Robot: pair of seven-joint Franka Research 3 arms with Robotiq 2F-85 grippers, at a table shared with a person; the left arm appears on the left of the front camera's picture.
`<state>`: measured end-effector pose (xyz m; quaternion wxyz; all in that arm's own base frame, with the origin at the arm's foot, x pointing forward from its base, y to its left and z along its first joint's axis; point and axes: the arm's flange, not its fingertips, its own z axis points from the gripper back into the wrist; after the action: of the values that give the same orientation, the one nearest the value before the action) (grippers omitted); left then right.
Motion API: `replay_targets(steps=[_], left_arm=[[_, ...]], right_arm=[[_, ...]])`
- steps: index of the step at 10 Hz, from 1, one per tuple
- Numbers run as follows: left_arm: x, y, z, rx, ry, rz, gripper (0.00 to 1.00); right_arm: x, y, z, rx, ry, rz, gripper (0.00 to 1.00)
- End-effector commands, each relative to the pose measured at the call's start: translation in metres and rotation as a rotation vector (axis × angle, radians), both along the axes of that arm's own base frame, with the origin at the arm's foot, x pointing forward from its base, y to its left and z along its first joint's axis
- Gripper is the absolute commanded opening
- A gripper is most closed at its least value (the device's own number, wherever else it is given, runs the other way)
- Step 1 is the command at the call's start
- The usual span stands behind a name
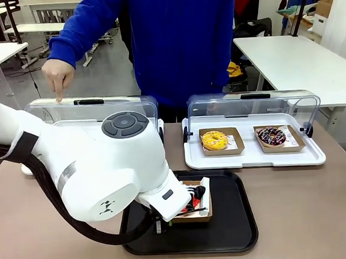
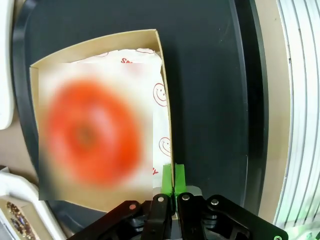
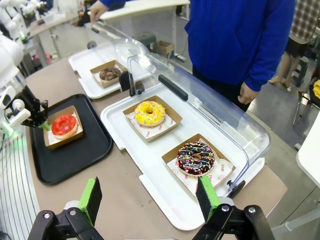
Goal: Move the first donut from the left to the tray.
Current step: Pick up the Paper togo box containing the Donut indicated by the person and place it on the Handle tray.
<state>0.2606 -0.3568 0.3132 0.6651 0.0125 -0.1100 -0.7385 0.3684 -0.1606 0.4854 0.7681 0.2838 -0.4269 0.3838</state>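
Observation:
The red glazed donut [image 3: 64, 125] lies in its shallow brown cardboard box [image 3: 56, 142], which rests on the black tray [image 3: 80, 157]. In the left wrist view the donut [image 2: 90, 132] is a blurred red ring beside the box's right wall [image 2: 166, 110]. My left gripper [image 2: 173, 175] is shut on that wall, low over the tray [image 2: 210, 75]. From the front, my left arm hides most of the box [image 1: 196, 215] and the left gripper [image 1: 195, 200]. My right gripper [image 3: 149, 196] hangs open and holds nothing, well short of a white tray.
A white tray [image 1: 254, 158] with a raised clear lid holds a yellow donut [image 1: 215, 140] and a sprinkled chocolate donut [image 1: 271, 136]. Another lidded white tray [image 3: 82, 62] holds a brown donut [image 3: 109, 73]. A person in blue stands across the table, one hand [image 1: 58, 78] over the left lid.

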Motion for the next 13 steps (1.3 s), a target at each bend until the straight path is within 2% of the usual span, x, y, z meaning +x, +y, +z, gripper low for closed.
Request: replay_targets(steps=[1, 4, 5, 6, 7, 8, 9, 13], left_arm=[[0.000, -0.005, -0.006, 0.003, -0.005, 0.018, 0.02], [0.002, -0.008, -0.006, -0.003, 0.009, 0.038, 0.02], [0.001, -0.008, -0.003, -0.007, 0.010, 0.036, 0.58], [0.000, -0.007, 0.003, -0.012, 0.029, 0.055, 0.58], [-0.001, -0.006, 0.013, -0.012, 0.045, 0.073, 1.00], [-0.003, -0.006, 0.024, -0.013, 0.056, 0.075, 0.59], [-0.002, -0.005, 0.036, -0.015, 0.056, 0.081, 1.00], [-0.004, -0.002, 0.074, -0.022, 0.059, 0.076, 1.00]], right_arm=[[0.003, 0.000, 0.001, 0.015, -0.037, 0.006, 1.00], [0.003, 0.000, 0.001, 0.015, -0.037, 0.006, 1.00], [0.003, 0.000, 0.001, 0.015, -0.037, 0.006, 1.00], [0.003, 0.000, 0.001, 0.015, -0.037, 0.006, 1.00], [0.003, 0.000, 0.001, 0.015, -0.037, 0.006, 1.00], [0.003, 0.000, 0.001, 0.015, -0.037, 0.006, 1.00], [0.003, 0.000, 0.001, 0.015, -0.037, 0.006, 1.00], [0.003, 0.000, 0.001, 0.015, -0.037, 0.006, 1.00]])
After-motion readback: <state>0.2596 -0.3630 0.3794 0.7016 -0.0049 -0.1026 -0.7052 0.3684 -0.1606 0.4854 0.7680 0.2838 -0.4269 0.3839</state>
